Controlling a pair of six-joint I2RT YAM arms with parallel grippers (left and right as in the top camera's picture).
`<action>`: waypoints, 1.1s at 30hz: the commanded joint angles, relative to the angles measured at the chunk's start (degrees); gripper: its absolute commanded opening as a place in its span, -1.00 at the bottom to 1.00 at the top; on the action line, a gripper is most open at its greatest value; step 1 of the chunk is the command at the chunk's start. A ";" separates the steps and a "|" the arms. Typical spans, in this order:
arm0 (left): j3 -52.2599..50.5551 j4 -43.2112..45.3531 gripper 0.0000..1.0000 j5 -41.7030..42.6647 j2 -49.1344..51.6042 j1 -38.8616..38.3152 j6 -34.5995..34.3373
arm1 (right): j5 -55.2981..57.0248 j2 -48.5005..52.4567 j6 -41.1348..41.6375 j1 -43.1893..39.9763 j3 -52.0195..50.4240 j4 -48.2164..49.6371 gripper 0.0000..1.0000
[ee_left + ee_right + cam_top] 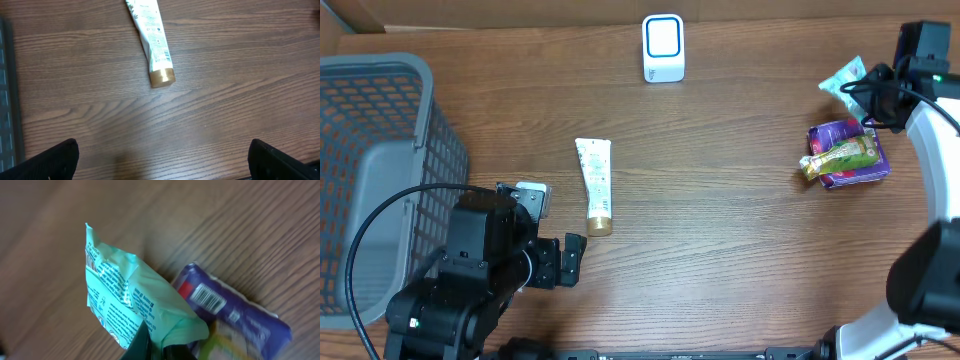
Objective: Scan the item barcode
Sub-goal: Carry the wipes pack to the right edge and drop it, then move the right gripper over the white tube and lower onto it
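Observation:
My right gripper (870, 88) (157, 349) is shut on the edge of a mint-green packet (844, 76) (130, 295), held at the far right of the table; small print shows on it. The white barcode scanner (663, 47) with a blue ring stands at the back centre, well left of the packet. Near the front left, my left gripper (558, 225) (162, 160) is open with nothing between its wide-set fingers. A white tube with a gold cap (595, 184) (152, 42) lies on the wood just ahead of it.
A purple pack (850, 158) (235, 310) showing a barcode label lies below the held packet, with a yellow-green pouch (838, 155) on top of it. A grey mesh basket (380, 170) fills the left side.

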 commanded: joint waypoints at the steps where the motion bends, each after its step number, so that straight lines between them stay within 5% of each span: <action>1: 0.09 0.15 0.99 -0.63 -0.07 0.26 -0.55 | -1.33 1.97 1.70 -0.96 -0.50 1.31 -0.93; 4: 0.09 0.15 0.99 -0.63 -0.07 0.26 -0.55 | -1.14 2.78 1.66 -1.53 -0.59 0.61 -0.88; 9: 0.09 0.15 0.99 -0.63 -0.07 0.26 -0.55 | -1.42 2.78 1.46 -1.62 -0.59 -1.44 -0.08; 11: 0.09 0.15 0.99 -0.63 -0.07 0.26 -0.55 | -2.36 2.64 1.40 -1.62 0.00 -3.50 0.10; 22: 0.09 0.15 0.99 -0.63 -0.07 0.26 -0.55 | -21.46 -0.59 -15.10 2.27 17.44 -19.41 0.20; 33: 0.09 0.15 0.99 -0.63 -0.07 0.26 -0.55 | -33.07 2.84 -14.53 26.36 11.65 -14.84 0.43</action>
